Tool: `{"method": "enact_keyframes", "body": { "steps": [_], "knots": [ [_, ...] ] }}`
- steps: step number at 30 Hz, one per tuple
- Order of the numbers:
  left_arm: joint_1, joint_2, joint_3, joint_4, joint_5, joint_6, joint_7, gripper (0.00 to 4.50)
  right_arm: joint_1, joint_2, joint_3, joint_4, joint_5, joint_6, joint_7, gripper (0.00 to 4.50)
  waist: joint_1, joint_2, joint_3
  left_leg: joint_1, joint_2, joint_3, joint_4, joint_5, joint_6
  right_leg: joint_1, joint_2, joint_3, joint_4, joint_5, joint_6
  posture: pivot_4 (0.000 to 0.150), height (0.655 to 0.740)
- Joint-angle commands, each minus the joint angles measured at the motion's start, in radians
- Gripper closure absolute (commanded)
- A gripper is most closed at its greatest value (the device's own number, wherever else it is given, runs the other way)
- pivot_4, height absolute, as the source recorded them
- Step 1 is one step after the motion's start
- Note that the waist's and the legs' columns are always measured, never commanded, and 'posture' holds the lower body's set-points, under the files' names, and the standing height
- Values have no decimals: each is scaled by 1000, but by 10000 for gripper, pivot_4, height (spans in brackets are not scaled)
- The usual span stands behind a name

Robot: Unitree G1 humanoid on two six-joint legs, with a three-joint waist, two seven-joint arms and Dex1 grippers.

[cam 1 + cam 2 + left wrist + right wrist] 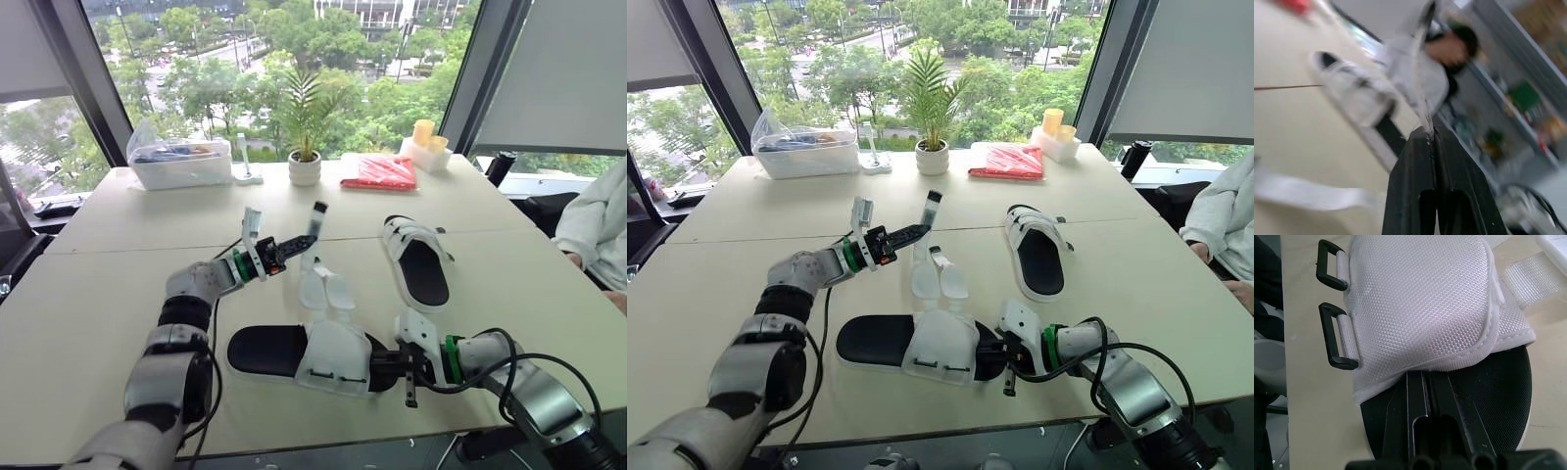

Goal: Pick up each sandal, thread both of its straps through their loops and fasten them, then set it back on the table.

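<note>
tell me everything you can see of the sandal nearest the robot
The near sandal lies flat on the table near its front edge, lengthwise left to right. It has a black footbed and a white woven-looking upper with two black rectangular loops on its near side. Both straps are unthreaded: the flat strap lies on the table beyond the upper, the lifted strap is pinched in the left gripper's shut jaws. The right gripper grips its right end under the upper.
</note>
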Motion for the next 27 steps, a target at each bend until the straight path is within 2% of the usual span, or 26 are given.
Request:
{"method": "enact_keyframes", "body": {
  "steps": [1,3,5,7,12,16,20,25,27],
  "knots": [
    [98,35,-110,-375,-27,-39,-76,44783,-1,-4,13,21,-15,-2,13,45000,2,0,0,0,0,0,0,0,0,0,0,0,0,0,0,1500,7400],
    [172,61,-179,-544,5,-139,-120,44783,-5,-4,17,31,-19,-8,22,45000,3,1,0,0,0,0,0,0,0,1,0,0,-1,0,0,1500,7400],
    [238,103,-240,-635,56,-255,-177,44783,-9,-2,19,38,-22,-11,25,45000,5,1,0,1,0,0,0,0,0,2,0,0,-2,0,-1,1500,7400],
    [307,160,-314,-675,153,-469,-276,44783,-16,-2,21,49,-26,-17,31,45000,4,2,-1,1,1,0,-1,0,0,2,0,0,-4,0,-1,1500,7400],
    [372,249,-416,-627,277,-926,-472,44783,-30,-8,19,80,-33,-34,44,45000,8,4,-2,0,1,0,-2,0,0,2,0,0,-7,-1,-6,1500,7400],
    [357,352,-534,-537,305,-1246,-488,44783,-32,-7,19,89,-39,-41,49,45000,8,4,-2,0,2,0,-2,0,1,4,0,0,-11,-1,-7,1500,7400],
    [361,424,-597,-485,302,-1419,-488,31993,-31,-7,20,92,-43,-46,49,45000,7,4,-2,0,2,0,-2,-1,2,3,-1,-1,-13,-1,-6,1500,7400],
    [460,572,-604,-520,264,-1518,-488,5745,-20,-10,19,87,-42,-49,48,45000,3,5,-2,0,2,0,-3,-1,2,3,-1,0,-12,-1,-6,1500,7400],
    [527,630,-572,-538,238,-1491,-488,5745,-14,-12,19,86,-43,-52,48,45000,4,5,-2,0,2,0,-4,-1,2,2,-1,0,-12,-1,-6,1500,7400]
  ]
}}
